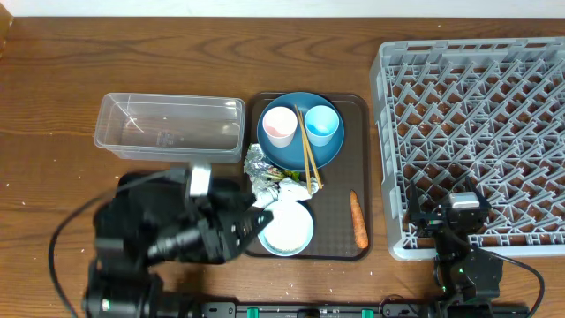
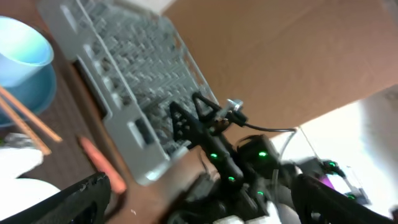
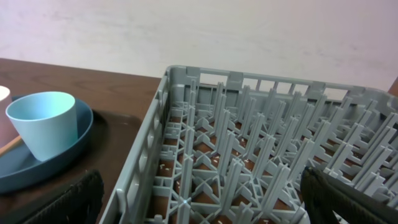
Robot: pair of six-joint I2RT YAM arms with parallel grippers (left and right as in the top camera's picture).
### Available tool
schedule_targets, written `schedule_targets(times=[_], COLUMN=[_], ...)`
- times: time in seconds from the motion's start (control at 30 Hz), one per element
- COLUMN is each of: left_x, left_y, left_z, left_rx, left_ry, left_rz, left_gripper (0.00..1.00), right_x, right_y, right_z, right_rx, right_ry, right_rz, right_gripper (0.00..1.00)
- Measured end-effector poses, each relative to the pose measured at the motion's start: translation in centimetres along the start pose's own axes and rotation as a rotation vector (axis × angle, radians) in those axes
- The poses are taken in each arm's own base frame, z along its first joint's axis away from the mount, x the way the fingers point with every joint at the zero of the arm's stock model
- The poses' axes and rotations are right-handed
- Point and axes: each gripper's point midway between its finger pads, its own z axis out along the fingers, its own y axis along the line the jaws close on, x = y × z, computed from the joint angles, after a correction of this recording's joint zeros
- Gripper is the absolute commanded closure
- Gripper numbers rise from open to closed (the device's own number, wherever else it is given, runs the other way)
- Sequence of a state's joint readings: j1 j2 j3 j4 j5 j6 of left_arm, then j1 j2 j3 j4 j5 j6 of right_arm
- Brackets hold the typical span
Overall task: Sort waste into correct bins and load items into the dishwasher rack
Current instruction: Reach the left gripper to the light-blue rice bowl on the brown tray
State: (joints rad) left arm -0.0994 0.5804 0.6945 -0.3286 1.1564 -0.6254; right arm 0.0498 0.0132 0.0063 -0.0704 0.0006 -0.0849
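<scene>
The blue plate (image 1: 300, 146) on the brown tray holds the pink cup (image 1: 279, 125), the blue cup (image 1: 321, 124) and the chopsticks (image 1: 308, 150). Crumpled foil (image 1: 259, 163), a white tissue wad (image 1: 269, 194) and the green-yellow wrapper (image 1: 296, 181) lie below the plate. The light-blue bowl (image 1: 291, 228) and the carrot piece (image 1: 358, 219) lie at the tray's front. My left gripper (image 1: 258, 221) (image 2: 205, 205) is open and empty at the bowl's left edge. My right gripper (image 1: 441, 219) (image 3: 205, 208) is open and empty over the front left corner of the grey rack (image 1: 477, 132).
The clear tub (image 1: 168, 124) stands left of the brown tray (image 1: 353, 115). My left arm covers the table in front of the tub, and a black tray shows in part beneath it. Small white grains (image 3: 163, 167) lie between the rack's pegs.
</scene>
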Motion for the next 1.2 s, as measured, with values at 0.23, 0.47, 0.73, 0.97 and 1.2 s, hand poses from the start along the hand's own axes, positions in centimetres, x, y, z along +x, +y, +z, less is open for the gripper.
schedule_targets(times=[0.23, 0.47, 0.73, 0.97, 1.2], left_x=[-0.4, -1.8, 1.1, 3.8, 1.1], left_y=[0.1, 3.5, 9.0, 13.8, 11.6], left_z=[3.0, 5.3, 4.3, -2.0, -5.4], left_rx=[0.083, 0.068, -0.251, -0.801, -1.011], left_ry=[0.182, 0.209, 0.205, 0.079, 0.083], left_rz=[-0.096, -0.152, -0.398, -0.344, -0.299], left_gripper=[0.05, 0.16, 0.23, 0.41, 0.46], right_x=[0.0, 0.0, 0.0, 0.1, 0.1], right_y=[0.0, 0.0, 0.0, 0.0, 0.0], right_z=[0.0, 0.0, 0.0, 0.0, 0.0], right_rx=[0.000, 0.000, 0.000, 0.000, 0.000], right_ry=[0.000, 0.000, 0.002, 0.002, 0.003], right_rz=[0.000, 0.000, 0.000, 0.000, 0.000], right_gripper=[0.01, 0.01, 0.01, 0.01, 0.01])
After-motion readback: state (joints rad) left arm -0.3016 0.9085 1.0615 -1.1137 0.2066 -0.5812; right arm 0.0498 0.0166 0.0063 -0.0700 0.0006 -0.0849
